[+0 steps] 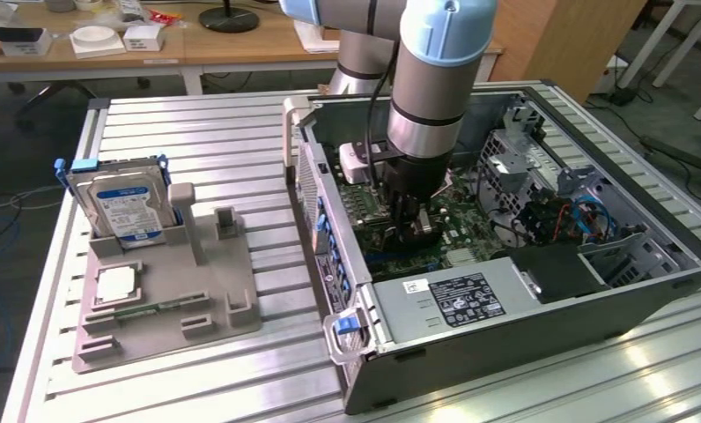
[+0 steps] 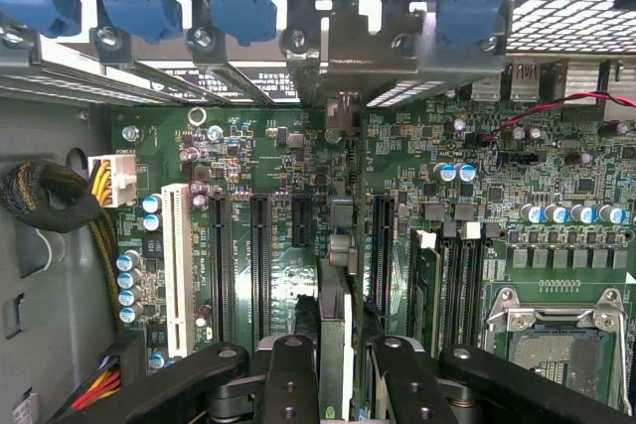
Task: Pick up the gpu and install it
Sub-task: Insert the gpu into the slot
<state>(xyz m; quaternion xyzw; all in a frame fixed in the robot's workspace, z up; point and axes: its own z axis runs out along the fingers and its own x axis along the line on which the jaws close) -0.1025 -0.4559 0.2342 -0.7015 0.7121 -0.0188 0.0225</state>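
One gpu (image 2: 336,320) stands edge-down, parallel to slots.

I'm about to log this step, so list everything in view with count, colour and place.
computer case: one, dark grey, open on the slatted table.
motherboard: one, green, inside the case.
gpu: one, dark, edge-on between the fingers over the slots.
hard drive: one, silver with blue-white label, upright in the grey holder tray.
memory stick: one, green, flat on the tray.
gripper: one, black, inside the case, shut on the gpu.
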